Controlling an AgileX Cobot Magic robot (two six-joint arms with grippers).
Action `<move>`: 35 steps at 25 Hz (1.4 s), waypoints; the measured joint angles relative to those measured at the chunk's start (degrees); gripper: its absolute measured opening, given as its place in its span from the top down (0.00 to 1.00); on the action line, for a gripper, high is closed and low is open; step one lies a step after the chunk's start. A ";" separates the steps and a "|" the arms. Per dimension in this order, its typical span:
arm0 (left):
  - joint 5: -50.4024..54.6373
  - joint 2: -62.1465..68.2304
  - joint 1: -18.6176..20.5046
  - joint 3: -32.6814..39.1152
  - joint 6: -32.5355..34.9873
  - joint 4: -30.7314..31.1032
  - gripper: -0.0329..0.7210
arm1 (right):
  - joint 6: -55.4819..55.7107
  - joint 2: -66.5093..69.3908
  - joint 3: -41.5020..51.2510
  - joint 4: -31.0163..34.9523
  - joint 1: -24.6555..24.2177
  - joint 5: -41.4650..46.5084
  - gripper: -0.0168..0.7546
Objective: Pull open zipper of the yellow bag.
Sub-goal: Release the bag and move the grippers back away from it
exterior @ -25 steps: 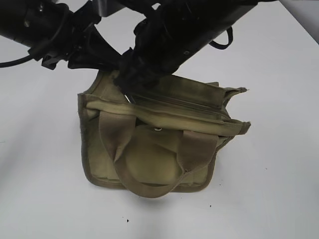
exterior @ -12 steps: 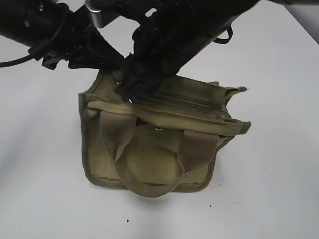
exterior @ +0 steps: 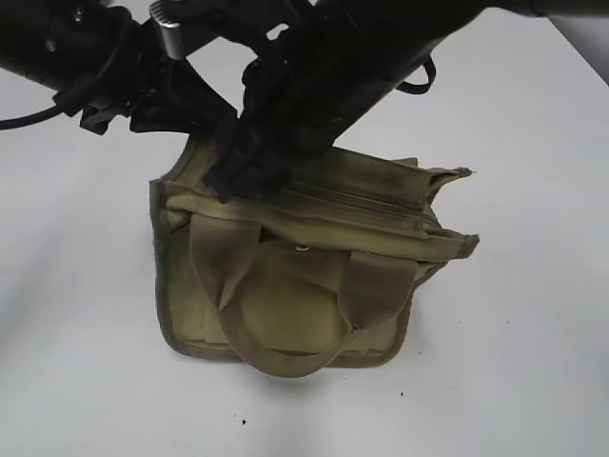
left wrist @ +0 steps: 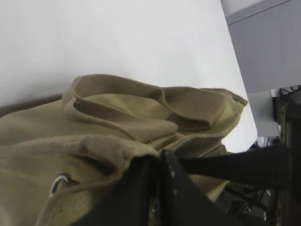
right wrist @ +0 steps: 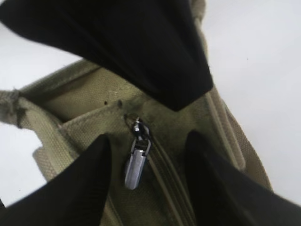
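Note:
The yellow bag (exterior: 285, 305) stands on the white table with its loop handles hanging toward the front. Its zipper (exterior: 366, 205) runs along the top. In the right wrist view the silver pull tab (right wrist: 135, 165) lies at the track's end on the zipper (right wrist: 167, 181), between the fingers (right wrist: 80, 188) of my right gripper (right wrist: 146, 162), which is open and touches nothing. That right gripper (exterior: 238, 176) hangs over the bag's left end. My left gripper (left wrist: 159, 157) is shut on the bag's fabric edge (left wrist: 108, 150) at the left rear corner (exterior: 211, 122).
The white table (exterior: 514, 362) surrounds the bag on all sides. A grey surface (exterior: 580, 29) borders the far right corner. Both black arms cross above the bag's rear left. A small metal ring (left wrist: 59, 183) shows on the bag near the left gripper.
My right gripper's jaws have spread wider and shifted slightly left over the bag's end, now covering the silver pull in the exterior view. The left gripper and the bag have not moved.

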 joint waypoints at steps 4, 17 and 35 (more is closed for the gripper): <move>-0.93 0.12 0.35 0.00 0.00 1.38 0.93 | 0.38 1.74 -0.46 -1.22 0.00 0.01 0.52; 0.25 0.21 0.28 -0.07 0.00 -0.11 0.93 | 1.84 0.73 -0.37 -6.29 0.00 6.10 0.98; 1.05 -0.19 0.13 -0.13 0.00 3.10 0.93 | 2.83 -4.83 -0.30 -8.75 -5.79 22.57 0.98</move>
